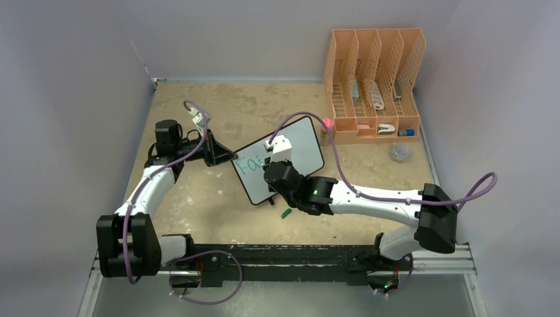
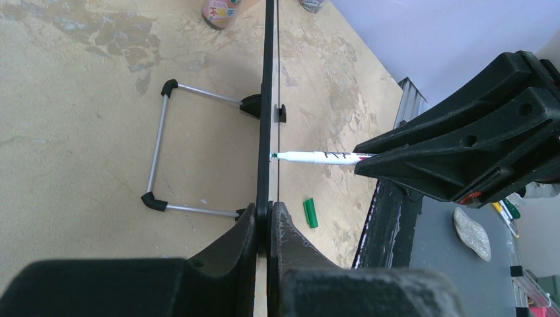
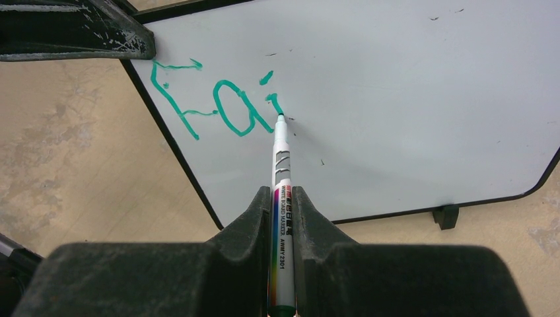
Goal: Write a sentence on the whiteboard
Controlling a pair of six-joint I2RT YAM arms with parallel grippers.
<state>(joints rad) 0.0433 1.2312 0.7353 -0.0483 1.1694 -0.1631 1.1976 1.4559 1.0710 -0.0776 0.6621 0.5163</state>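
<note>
The whiteboard [image 1: 300, 139] stands tilted in the middle of the table, seen edge-on in the left wrist view [image 2: 266, 99]. My left gripper [image 1: 230, 157] [image 2: 271, 212] is shut on its black frame at the left edge. The sentence [image 3: 211, 105] [image 1: 249, 165] reads "Fai" in green. My right gripper [image 3: 282, 198] [image 1: 271, 165] is shut on a white marker [image 3: 280, 158] [image 2: 317, 157]. The marker's green tip touches the board at the lower end of the "i".
A green marker cap [image 1: 286, 213] [image 2: 310, 212] lies on the table in front of the board. An orange file rack [image 1: 373, 82] stands at the back right, with a small pink-topped bottle [image 1: 327, 125] and a clear round lid [image 1: 399, 152] near it. The board's wire stand [image 2: 155, 148] sticks out behind.
</note>
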